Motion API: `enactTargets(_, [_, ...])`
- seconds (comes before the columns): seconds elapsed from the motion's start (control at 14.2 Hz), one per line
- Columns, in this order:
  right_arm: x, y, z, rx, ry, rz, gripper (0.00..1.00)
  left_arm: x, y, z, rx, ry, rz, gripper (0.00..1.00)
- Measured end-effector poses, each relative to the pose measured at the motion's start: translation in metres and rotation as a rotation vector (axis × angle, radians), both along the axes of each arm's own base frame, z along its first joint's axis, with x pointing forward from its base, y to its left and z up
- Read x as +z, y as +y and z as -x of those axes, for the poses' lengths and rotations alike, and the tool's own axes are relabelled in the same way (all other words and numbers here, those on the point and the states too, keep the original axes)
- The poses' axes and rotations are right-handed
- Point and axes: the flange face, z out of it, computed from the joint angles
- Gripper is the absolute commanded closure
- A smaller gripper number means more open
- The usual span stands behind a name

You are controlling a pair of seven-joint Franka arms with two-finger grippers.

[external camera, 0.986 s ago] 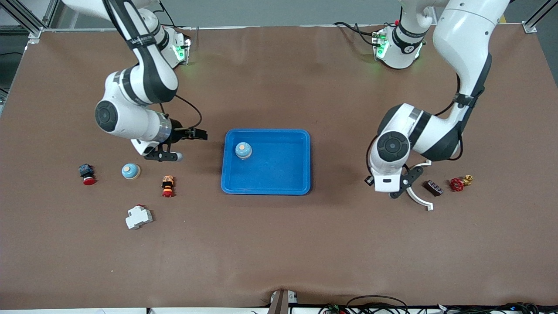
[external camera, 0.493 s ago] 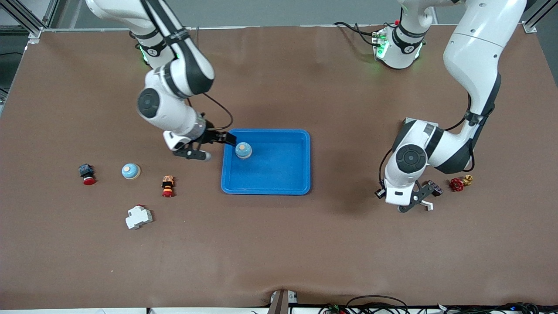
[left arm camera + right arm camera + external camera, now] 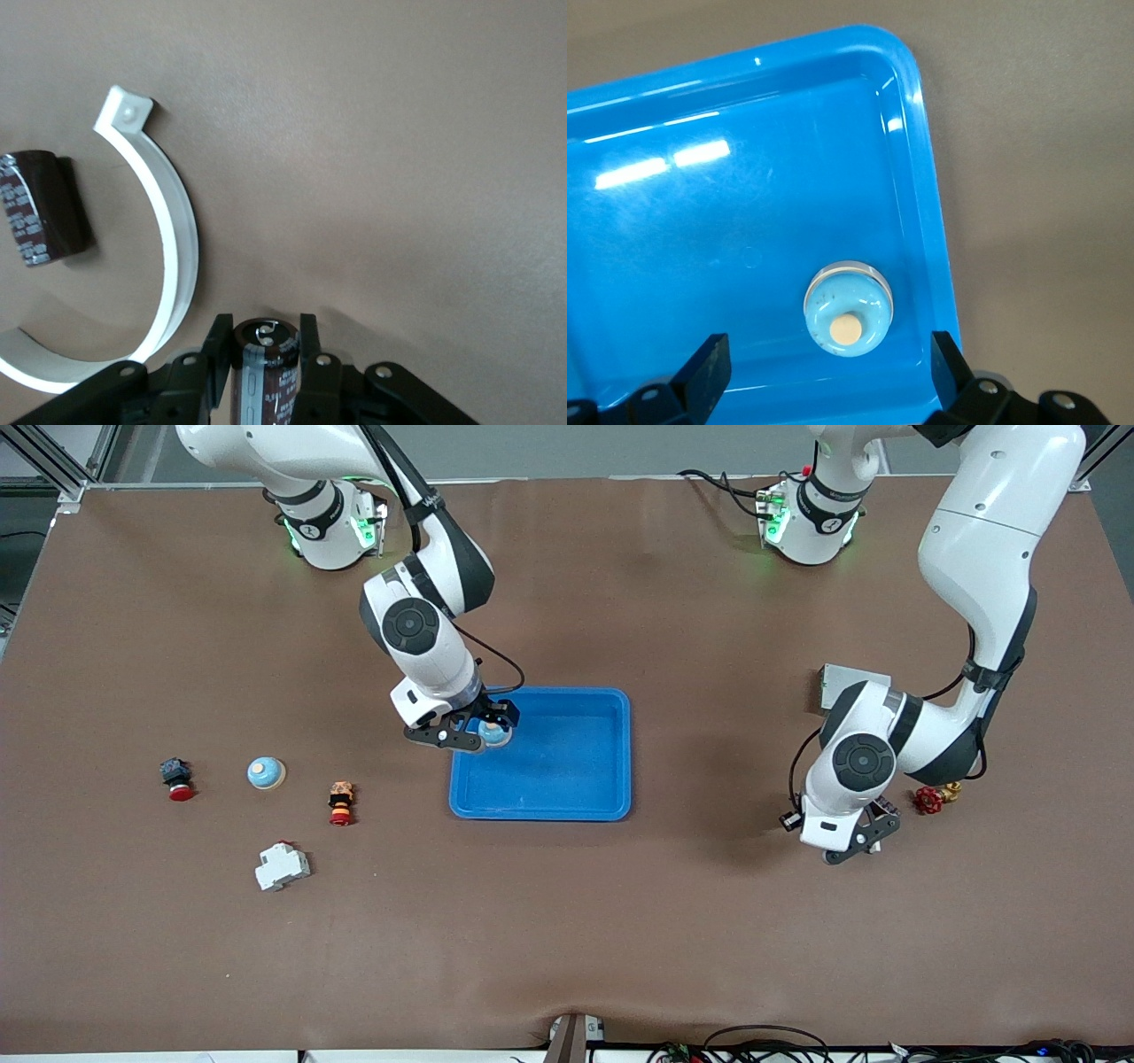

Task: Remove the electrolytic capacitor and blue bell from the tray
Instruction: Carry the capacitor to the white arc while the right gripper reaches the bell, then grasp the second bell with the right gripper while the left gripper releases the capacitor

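Right gripper [image 3: 483,732], jaws spread wide, is being positioned directly over the blue bell [image 3: 848,309], which is standing upright inside the tray [image 3: 567,802] at the corner nearest the right arm's base. In the right wrist view the bell is being framed between the two fingertips [image 3: 709,363], just ahead of them, so a straight descent is judged sufficient. Left gripper [image 3: 266,354] is being kept clamped on the electrolytic capacitor [image 3: 264,359] over bare table toward the left arm's end, the capacitor's long axis running along the fingers. A second capacitor [image 3: 40,217] and a white curved clip [image 3: 173,257] are lying beside it.
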Motion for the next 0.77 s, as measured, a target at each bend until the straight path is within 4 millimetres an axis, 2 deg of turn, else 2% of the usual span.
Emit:
enactTargets(0.28, [-0.023, 0.002, 0.000, 0.005, 0.024, 0.024, 0.00, -0.015, -0.003, 0.004, -0.005, 0.023, 0.003, 1.00])
enactTargets(0.77, [-0.067, 0.011, 0.002, 0.022, 0.064, 0.063, 0.00, -0.017, -0.004, 0.004, -0.007, 0.026, 0.003, 1.00])
